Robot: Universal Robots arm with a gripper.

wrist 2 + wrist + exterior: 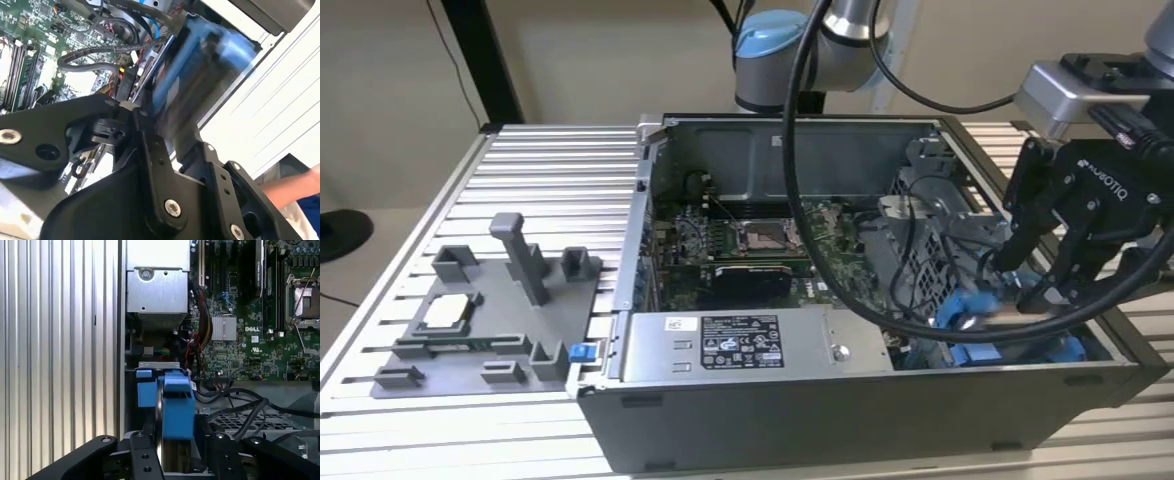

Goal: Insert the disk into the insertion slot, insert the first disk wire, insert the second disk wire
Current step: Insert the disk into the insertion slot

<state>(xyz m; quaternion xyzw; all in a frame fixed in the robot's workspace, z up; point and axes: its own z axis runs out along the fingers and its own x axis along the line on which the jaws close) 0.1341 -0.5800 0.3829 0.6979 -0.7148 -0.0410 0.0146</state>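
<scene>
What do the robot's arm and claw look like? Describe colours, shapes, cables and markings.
The arm is silver-grey with a light blue joint cap. Black cables run along it. The claw is black, with bolted linked fingers and white lettering.

White label point(739, 341) on power supply box point(854, 352) — print too small to read. White logo lettering point(1105, 172) on gripper point(1027, 290) — another logo point(251, 329) on motherboard point(235, 357).

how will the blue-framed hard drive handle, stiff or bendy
Probably stiff: the silver hard drive in its bright blue plastic carrier frame looks like a rigid slab. Its metal edge suggests it is heavy for its size. Clamped in the black pincer, it could pivot if nudged.
</scene>
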